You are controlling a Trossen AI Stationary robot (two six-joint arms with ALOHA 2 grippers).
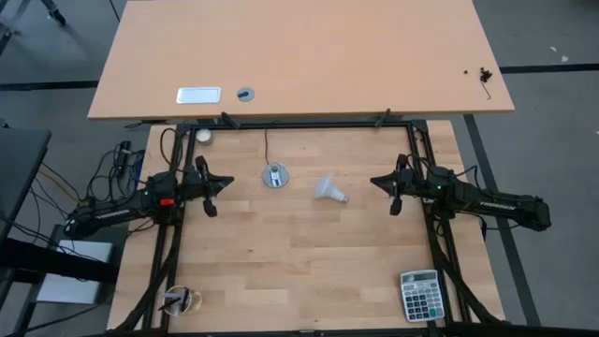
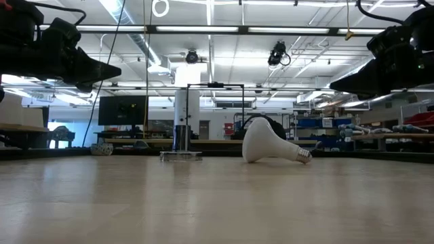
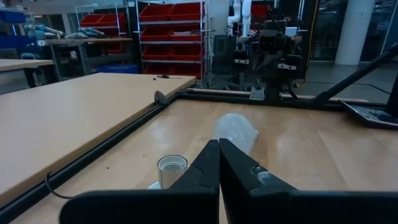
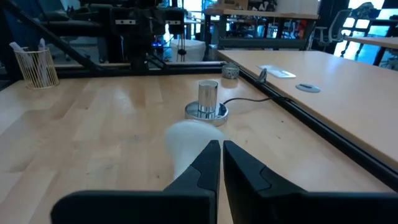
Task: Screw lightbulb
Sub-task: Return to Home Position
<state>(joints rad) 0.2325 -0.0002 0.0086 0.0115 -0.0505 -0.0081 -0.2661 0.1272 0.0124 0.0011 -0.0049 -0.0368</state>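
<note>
Lightbulb [image 1: 328, 190] down on its side on the tabletop [image 1: 309, 271], just beside the silver socket [image 1: 274, 175] and not in it, with the left jaws and right jaws both closed, empty, hanging well apart either side.

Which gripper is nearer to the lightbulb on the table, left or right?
Right. The right gripper hangs close off the base side of the lightbulb; the left gripper is farther off, beyond the socket.
</note>
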